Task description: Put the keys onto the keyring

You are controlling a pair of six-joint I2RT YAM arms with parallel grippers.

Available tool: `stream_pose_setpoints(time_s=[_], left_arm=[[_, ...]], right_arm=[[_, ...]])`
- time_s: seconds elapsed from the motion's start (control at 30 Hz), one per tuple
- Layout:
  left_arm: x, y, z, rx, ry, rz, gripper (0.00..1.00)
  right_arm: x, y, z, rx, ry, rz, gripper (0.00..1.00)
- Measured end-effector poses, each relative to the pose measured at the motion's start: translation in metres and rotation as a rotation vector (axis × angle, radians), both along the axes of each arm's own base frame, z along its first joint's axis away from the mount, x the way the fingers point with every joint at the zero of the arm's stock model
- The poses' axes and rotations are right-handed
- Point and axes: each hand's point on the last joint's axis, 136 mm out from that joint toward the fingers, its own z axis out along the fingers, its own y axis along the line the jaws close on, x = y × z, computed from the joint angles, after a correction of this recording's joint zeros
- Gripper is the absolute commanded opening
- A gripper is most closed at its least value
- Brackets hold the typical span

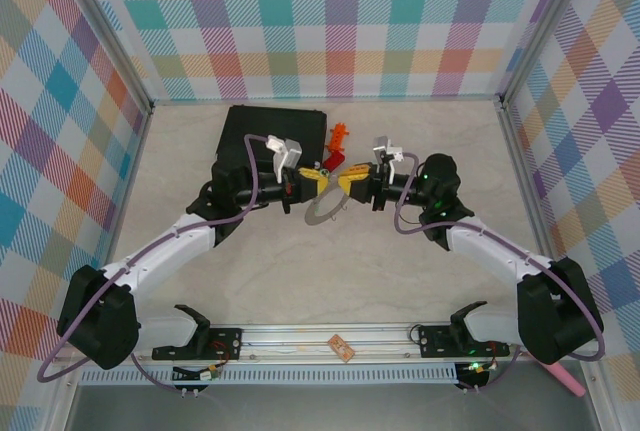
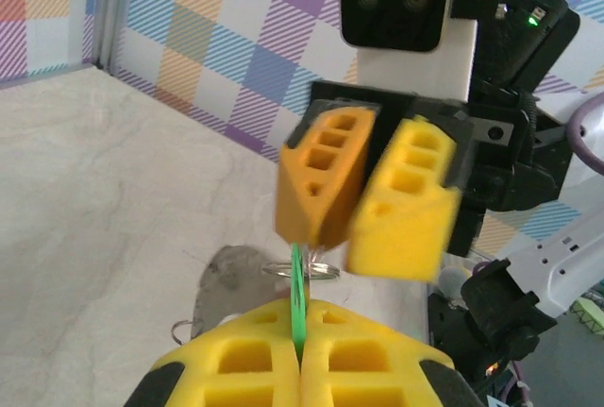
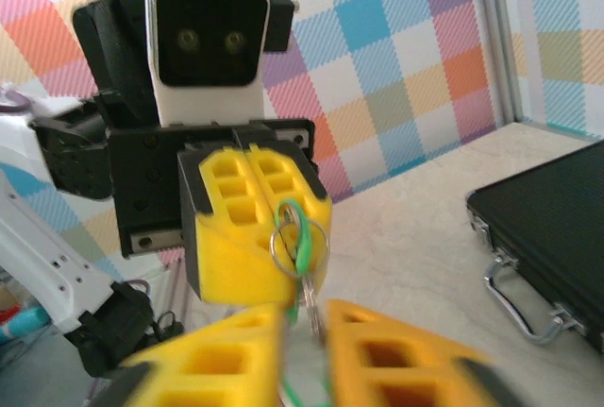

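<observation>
Keys held between two facing arms
The left fingers (image 2: 245, 362) are clamped on the keys (image 3: 310, 301) by a green tag (image 2: 298, 299). The right fingers (image 3: 396, 352) stand apart just beside them. The keyring (image 1: 325, 214) hangs in the air by the tag.

The keys (image 3: 310, 303) look like bright, smooth metal with a glossy green plastic tag (image 3: 300, 248), while at three o'clock the black case (image 3: 557, 218) looks matt, its handle (image 3: 514, 303) shiny metal.
</observation>
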Motion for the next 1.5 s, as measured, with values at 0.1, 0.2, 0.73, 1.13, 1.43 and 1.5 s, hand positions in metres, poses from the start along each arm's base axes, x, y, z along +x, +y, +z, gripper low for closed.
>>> stream_pose_setpoints(time_s=[0.1,0.2,0.73,1.13,1.43,1.5], left_arm=[[0.003,0.001,0.003,0.009,-0.003,0.012,0.00],[0.007,0.001,0.007,0.021,-0.009,0.021,0.00],[0.023,-0.026,-0.008,0.160,0.031,0.027,0.00],[0.039,-0.073,-0.015,0.241,0.049,-0.030,0.00],[0.065,-0.107,-0.040,0.306,0.087,-0.040,0.00],[0.072,-0.115,-0.047,0.320,0.098,-0.037,0.00]], right_arm=[[0.001,-0.003,-0.008,-0.018,0.013,-0.033,0.48],[0.003,-0.009,-0.015,-0.038,0.028,-0.085,0.52],[0.007,-0.069,-0.005,-0.060,0.010,-0.483,0.99],[-0.010,-0.132,-0.005,-0.072,0.007,-0.780,0.99],[-0.022,-0.160,-0.005,-0.048,-0.024,-0.898,0.99],[-0.022,-0.163,-0.004,-0.043,-0.030,-0.911,0.99]])
